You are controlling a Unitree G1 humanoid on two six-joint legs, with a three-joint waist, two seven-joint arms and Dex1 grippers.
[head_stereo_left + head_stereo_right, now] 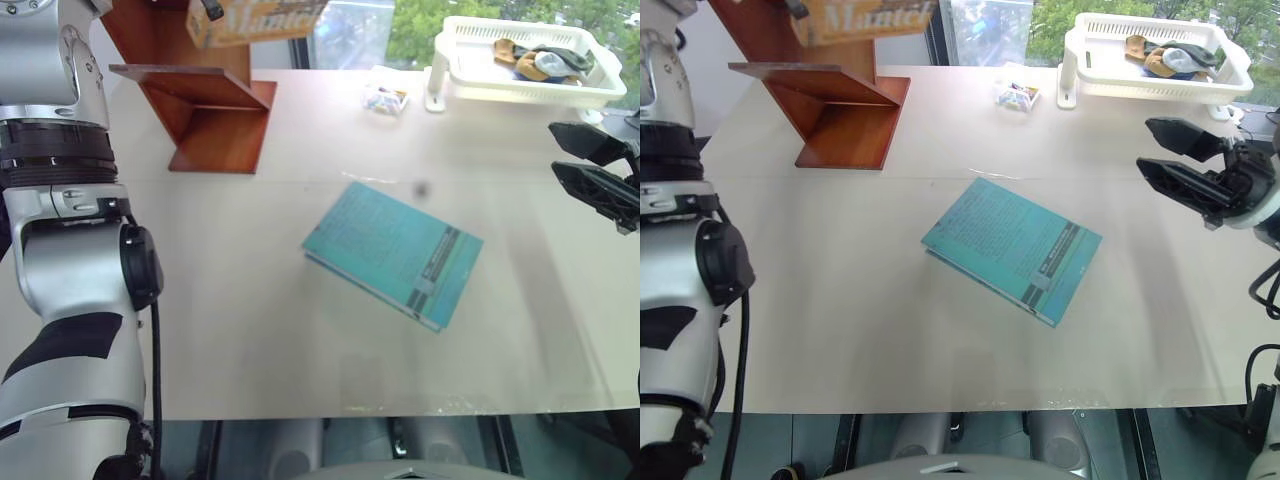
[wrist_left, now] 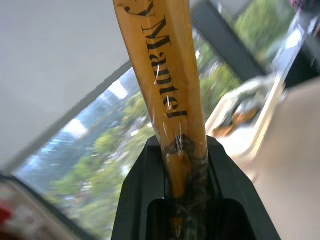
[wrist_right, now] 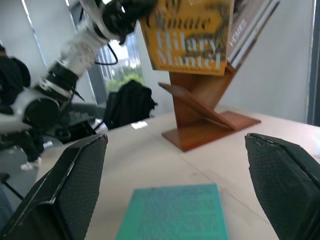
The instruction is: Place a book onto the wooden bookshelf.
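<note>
A teal book lies flat in the middle of the worktop, no part of this job. To the side the right tool hangs with its jaws spread wide and nothing in them. Further back the shelf stands at the worktop's far left corner, and above its angled boards the left tool is clamped on the book, pinching it by one edge only. That narrow grip worries me: the glossy cover could slide or swing between the fingers. If the book comes in crooked, a corner may catch a sloping board and tip out, or nudge the books already there.
</note>
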